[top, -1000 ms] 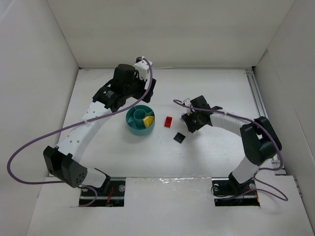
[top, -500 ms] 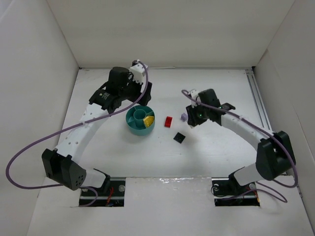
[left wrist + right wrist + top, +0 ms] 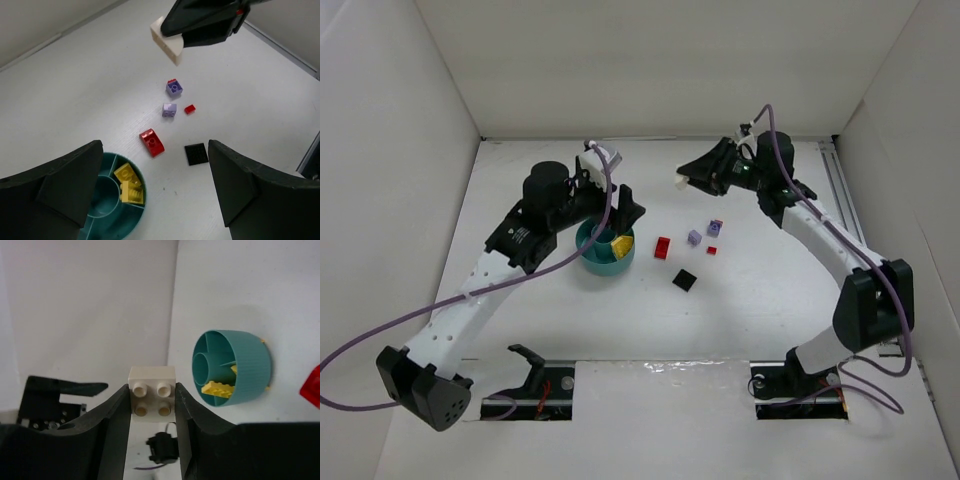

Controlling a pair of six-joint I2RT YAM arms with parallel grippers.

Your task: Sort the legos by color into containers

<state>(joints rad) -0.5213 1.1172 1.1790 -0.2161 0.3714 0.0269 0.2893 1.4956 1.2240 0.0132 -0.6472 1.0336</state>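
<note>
The teal dish (image 3: 592, 255) stands left of centre, with yellow bricks (image 3: 620, 243) in one wedge. My right gripper (image 3: 685, 180) is shut on a white brick (image 3: 678, 183) and holds it high above the table's far middle; the wrist view shows the brick (image 3: 152, 397) pinched between both fingers. On the table lie a red brick (image 3: 663, 248), a black plate (image 3: 685, 280), a lavender brick (image 3: 694, 238), a purple brick (image 3: 715, 228) and a tiny red piece (image 3: 711, 250). My left gripper (image 3: 615, 210) is open and empty above the dish's right side.
White walls close in the table at the back and both sides. A rail (image 3: 845, 200) runs along the right edge. In the left wrist view the dish (image 3: 107, 227) is at the lower left, and the red brick (image 3: 152, 142) and black plate (image 3: 196, 153) lie between my fingers.
My right gripper has risen from the table beside the lavender brick and swung to the far middle with the white brick. My left arm has shifted a little toward the dish.
</note>
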